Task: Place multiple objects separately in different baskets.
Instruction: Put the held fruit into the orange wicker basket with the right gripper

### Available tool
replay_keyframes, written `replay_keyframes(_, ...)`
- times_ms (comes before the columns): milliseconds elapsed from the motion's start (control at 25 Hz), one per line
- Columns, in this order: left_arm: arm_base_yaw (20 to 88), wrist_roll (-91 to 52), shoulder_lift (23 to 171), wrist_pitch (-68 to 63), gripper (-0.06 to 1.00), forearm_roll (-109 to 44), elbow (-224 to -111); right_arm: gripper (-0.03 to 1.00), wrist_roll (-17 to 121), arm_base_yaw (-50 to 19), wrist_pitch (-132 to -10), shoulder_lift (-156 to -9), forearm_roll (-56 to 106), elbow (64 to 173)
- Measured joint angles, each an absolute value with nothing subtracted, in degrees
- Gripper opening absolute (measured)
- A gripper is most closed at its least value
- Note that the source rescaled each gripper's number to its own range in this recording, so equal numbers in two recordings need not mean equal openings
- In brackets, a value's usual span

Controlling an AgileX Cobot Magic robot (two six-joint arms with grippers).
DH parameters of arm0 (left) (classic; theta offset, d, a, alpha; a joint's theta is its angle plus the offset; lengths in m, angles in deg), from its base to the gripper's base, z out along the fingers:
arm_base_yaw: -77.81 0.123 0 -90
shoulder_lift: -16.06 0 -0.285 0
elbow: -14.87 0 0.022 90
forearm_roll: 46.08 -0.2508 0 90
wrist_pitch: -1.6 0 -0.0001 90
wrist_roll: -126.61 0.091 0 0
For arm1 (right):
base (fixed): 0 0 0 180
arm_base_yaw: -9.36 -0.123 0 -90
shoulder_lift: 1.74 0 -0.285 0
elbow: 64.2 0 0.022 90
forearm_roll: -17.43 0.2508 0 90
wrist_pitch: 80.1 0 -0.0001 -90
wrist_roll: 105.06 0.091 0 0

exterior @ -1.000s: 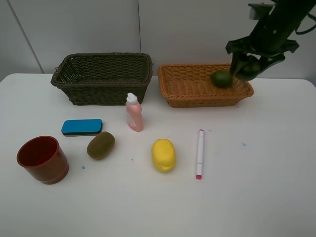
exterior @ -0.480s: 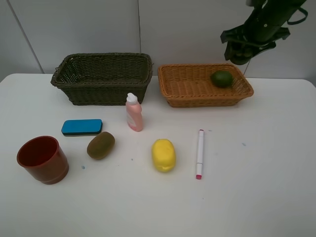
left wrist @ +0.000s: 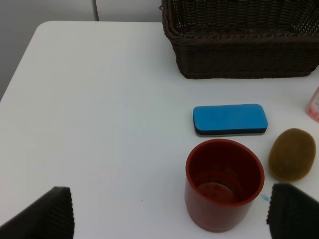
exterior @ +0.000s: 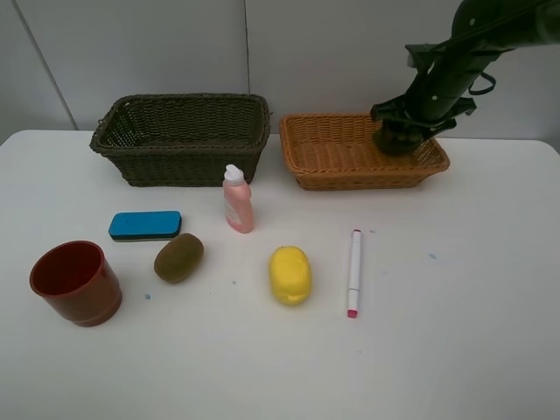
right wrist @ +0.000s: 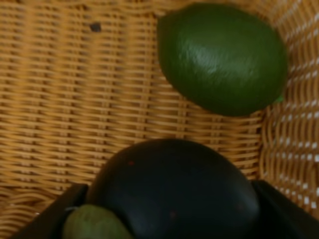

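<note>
My right gripper (exterior: pixel 400 133) hangs low inside the orange-tan basket (exterior: pixel 350 175), shut on the dark mangosteen (right wrist: pixel 174 191). Just beyond it the green lime (right wrist: pixel 224 57) lies on the basket floor (right wrist: pixel 75 99); in the high view the gripper hides it. On the table lie the red-brown cup (exterior: pixel 74 282), blue eraser (exterior: pixel 145 225), kiwi (exterior: pixel 178 257), pink bottle (exterior: pixel 237 201), lemon (exterior: pixel 290 274) and white pen (exterior: pixel 354 271). My left gripper (left wrist: pixel 169 216) is open high over the table, facing the cup (left wrist: pixel 224 184), eraser (left wrist: pixel 230 119) and kiwi (left wrist: pixel 292 154).
The dark olive-green basket (exterior: pixel 184 162) stands at the back left with nothing showing inside it. The table's left edge runs well away from the cup. A grey wall stands right behind both baskets.
The right gripper rose from the basket's right end, then came down further left inside the orange-tan basket, now covering the lime in the high view. Nothing on the table moved.
</note>
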State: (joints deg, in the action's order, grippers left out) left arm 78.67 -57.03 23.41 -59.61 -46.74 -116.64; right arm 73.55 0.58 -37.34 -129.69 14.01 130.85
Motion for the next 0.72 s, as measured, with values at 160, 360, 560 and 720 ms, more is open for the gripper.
replay_keyframes(160, 78.67, -57.03, 23.41, -59.61, 1.0, -46.74, -116.64, 0.63, 73.55, 0.58, -37.92, -131.65, 14.01, 130.85)
replay_keyframes(360, 78.67, -57.03, 23.41, -59.61, 1.0, -46.74, -116.64, 0.63, 73.55, 0.58, -38.32, -132.55, 14.01, 130.85)
replay_keyframes(560, 78.67, -57.03, 23.41, -59.61, 1.0, -46.74, -116.64, 0.63, 73.55, 0.58, -38.39, -132.61, 14.01, 130.85)
replay_keyframes(720, 78.67, -57.03, 23.41, -59.61, 1.0, -46.74, -116.64, 0.63, 73.55, 0.58, -38.43, -132.61, 14.01, 130.85)
